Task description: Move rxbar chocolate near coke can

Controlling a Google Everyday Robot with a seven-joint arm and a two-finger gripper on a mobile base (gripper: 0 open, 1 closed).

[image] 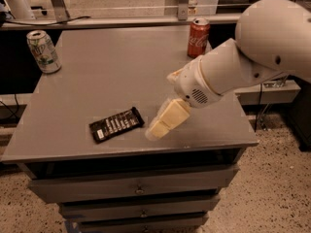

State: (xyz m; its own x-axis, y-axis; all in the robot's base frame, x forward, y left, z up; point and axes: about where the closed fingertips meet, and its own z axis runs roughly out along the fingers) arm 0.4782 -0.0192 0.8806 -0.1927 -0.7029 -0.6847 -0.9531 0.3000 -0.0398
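Camera view. The only view on record takes in a grey table (97, 72) from above its front edge.

The coke can (198, 38) stands upright at the far edge of the table and serves as the reference for all positions. The rxbar chocolate (116, 124) lies flat on the table top, well apart from the coke can, towards the front edge and off to the picture's left of it. Its long side is slightly askew to the table front.

The gripper (156, 128) sits between the coke can and the bar, low over the table and just beside the bar's nearer end. It points down and towards the bar. It is fully open. It carries nothing, as the bar lies free of it. The white arm (243, 62) reaches in from the coke can's right.

A white and green can (43, 51) stands upright at the far corner, well apart from the coke can on the picture's left.

Step in hand, by judgement: the approach to the bar, with no grasp yet made and no transfer begun. The next move calls for settling over the thin, flat wrapper, taking it across its narrow width, and carrying it up beside the coke can without toppling it.

Containers: the drawers (138, 188) under the table top are all shut, so their contents are not visible. What either can holds cannot be judged.
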